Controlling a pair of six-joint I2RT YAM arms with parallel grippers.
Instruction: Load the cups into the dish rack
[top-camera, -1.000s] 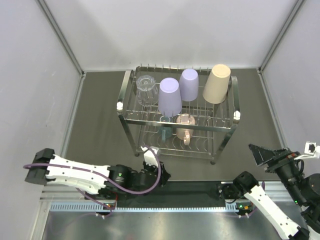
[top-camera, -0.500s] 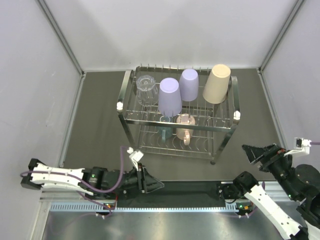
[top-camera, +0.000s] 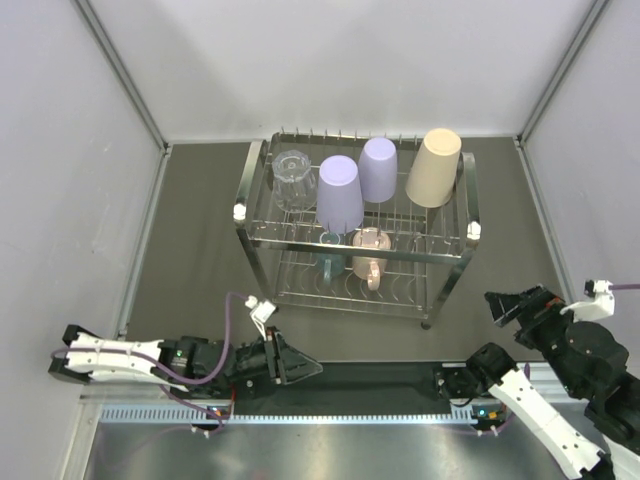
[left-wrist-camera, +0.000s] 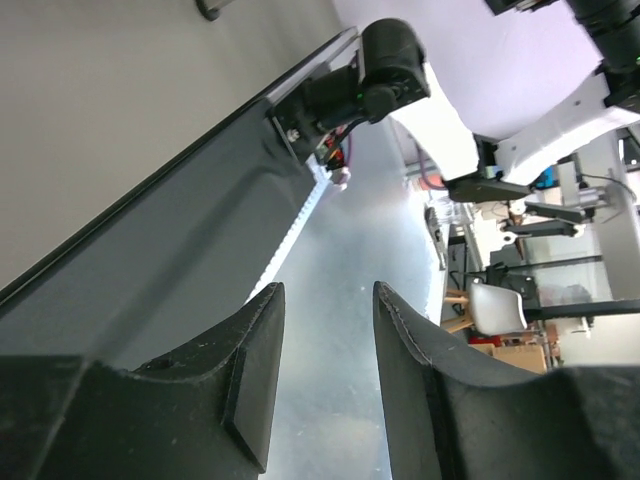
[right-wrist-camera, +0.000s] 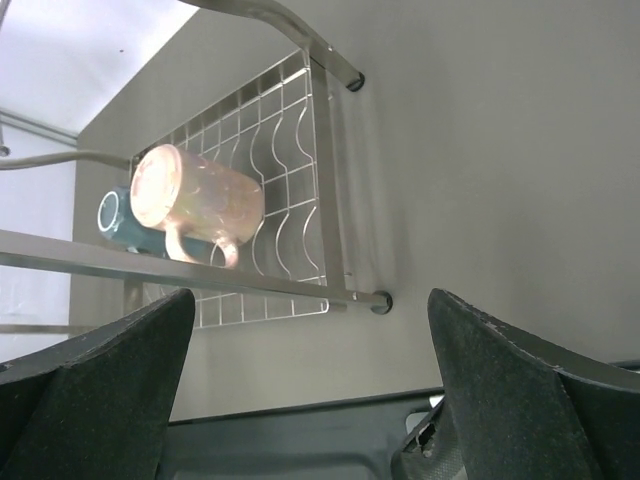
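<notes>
The chrome dish rack stands at the table's middle. On its top tier, mouths down, are a clear glass, two lavender tumblers and a beige tumbler. The pink mug and teal mug lie on the lower tier. They also show in the right wrist view, pink mug beside teal mug. My left gripper is low at the near edge, open and empty. My right gripper is open wide and empty, right of the rack's front leg.
Grey walls close in the dark table on the left, back and right. A black strip and a metal rail run along the near edge, by the arm bases. The rack's front right foot is near my right gripper.
My left arm has shifted slightly and risen a little, gripper pointing right. My right gripper has shifted slightly towards the near edge. The cups have not moved.
</notes>
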